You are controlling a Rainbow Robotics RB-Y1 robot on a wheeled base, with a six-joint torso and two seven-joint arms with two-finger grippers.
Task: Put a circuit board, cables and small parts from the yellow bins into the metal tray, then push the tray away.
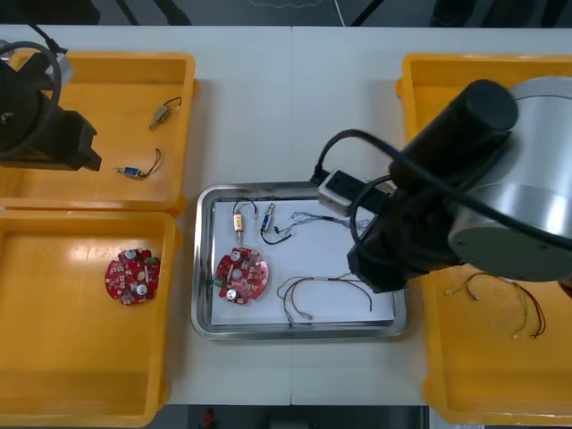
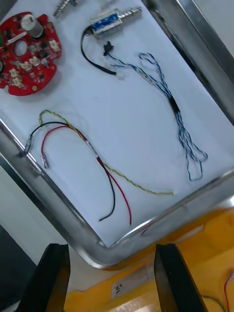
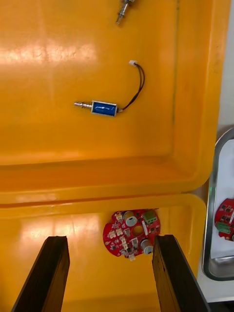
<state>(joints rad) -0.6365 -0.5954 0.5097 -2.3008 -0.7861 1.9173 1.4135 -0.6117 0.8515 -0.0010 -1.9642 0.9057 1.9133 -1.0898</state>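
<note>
Half done, at a guess: already resting on the white floor of the shiny metal tray [image 1: 295, 332], a round red circuit board [image 2: 27, 51], a twisted blue-and-white cable [image 2: 170, 105], a red, black and yellow cable [image 2: 92, 151] and small metal parts [image 2: 109, 22]. Hovers over the tray's near right corner with the right gripper [image 2: 111, 251] spread apart and empty; moves above the yellow plastic bins [image 3: 97, 53] on the left with the left gripper [image 3: 109, 239] likewise. Next, probably: drop behind the near rim and push straight away, staying low.
</note>
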